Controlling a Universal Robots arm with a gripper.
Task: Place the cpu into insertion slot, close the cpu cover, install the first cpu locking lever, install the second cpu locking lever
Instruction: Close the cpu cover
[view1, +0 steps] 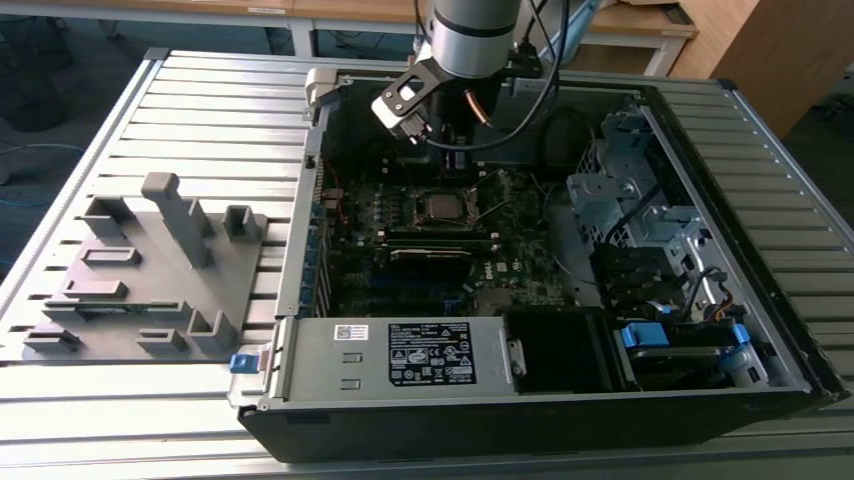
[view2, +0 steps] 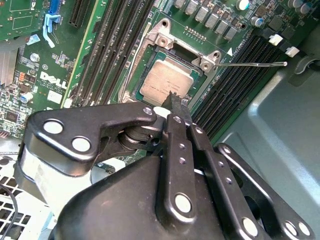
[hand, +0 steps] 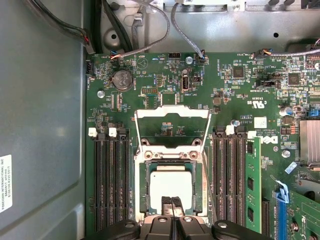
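Observation:
The cpu (hand: 171, 182) lies flat in the insertion slot (hand: 141, 187), its dull silver top showing in both wrist views (view2: 165, 82). The cpu cover (hand: 172, 114) is swung open away from the socket, and green board shows through its cut-out. A thin metal locking lever (view2: 252, 64) sticks out beside the socket, unlatched. My gripper (hand: 171, 201) hovers just over one edge of the cpu, its two black fingertips (view2: 176, 102) pressed together with nothing between them. In the exterior view the arm (view1: 467, 40) reaches down into the open case above the socket (view1: 441, 207).
Black memory slots (hand: 107, 180) flank the socket on both sides, with a memory module (hand: 252, 180) further out. The case's grey wall (hand: 45, 125) and cables (view1: 534, 120) stand close. A grey fixture block (view1: 147, 270) sits at the exterior view's left, a power supply (view1: 400, 355) in front.

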